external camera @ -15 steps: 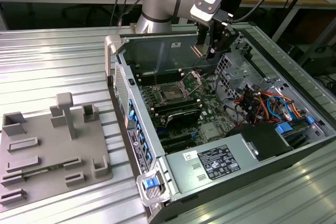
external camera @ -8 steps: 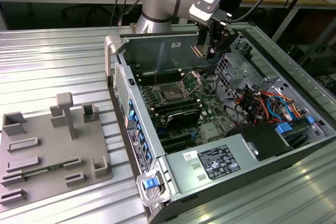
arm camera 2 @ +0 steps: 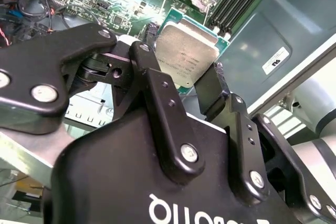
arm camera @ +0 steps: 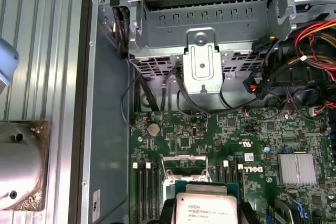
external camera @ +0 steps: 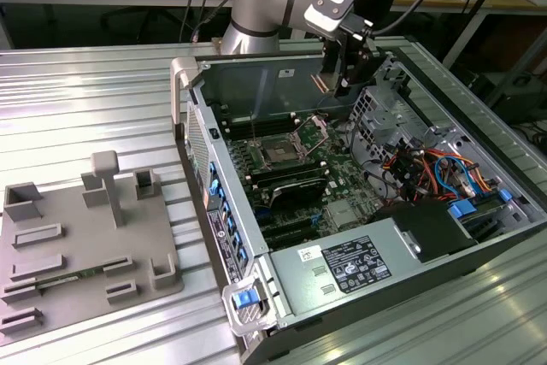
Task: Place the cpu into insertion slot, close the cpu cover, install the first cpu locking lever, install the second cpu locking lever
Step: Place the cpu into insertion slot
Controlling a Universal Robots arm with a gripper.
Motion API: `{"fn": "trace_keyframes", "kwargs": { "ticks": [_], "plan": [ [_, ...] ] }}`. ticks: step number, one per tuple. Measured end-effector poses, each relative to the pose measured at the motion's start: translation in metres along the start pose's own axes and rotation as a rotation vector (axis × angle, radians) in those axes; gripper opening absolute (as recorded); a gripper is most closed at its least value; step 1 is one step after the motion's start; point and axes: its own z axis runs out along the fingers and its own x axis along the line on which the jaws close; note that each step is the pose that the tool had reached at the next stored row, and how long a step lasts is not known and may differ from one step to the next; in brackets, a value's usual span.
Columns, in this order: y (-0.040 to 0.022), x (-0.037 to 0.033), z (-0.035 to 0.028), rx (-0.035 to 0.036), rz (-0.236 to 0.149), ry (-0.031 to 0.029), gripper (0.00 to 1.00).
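- A grey fixture tray (external camera: 85, 245) lies in the lower left of the exterior view, on the ribbed metal table (external camera: 77, 100), just beside the case.
- The open computer case (external camera: 190, 117) occupies the centre, its near wall edge upright.
- The insertion slot (external camera: 280, 153) lies uncovered mid-frame, with open air above it. The cpu cover (external camera: 313, 132) tilts up just right of it.
- The gripper (external camera: 349, 83) hangs at upper centre-right, near the case's far wall and the drive cage (external camera: 385, 108).
- In the second wrist view its fingers (arm camera 2: 157, 93) clamp the cpu (arm camera 2: 189, 51) by opposite edges, above the board and apart from the slot.
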Motion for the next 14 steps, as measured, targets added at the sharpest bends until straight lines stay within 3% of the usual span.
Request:
{"fn": "trace_keyframes", "kwargs": {
  "ticks": [5,14],
  "plan": [
    [0.0,0.0,0.0,-0.0009,0.047,-0.0041,0.55],
    [0.0,0.0,0.0,-0.0017,0.086,-0.0077,0.55]
  ]
}}
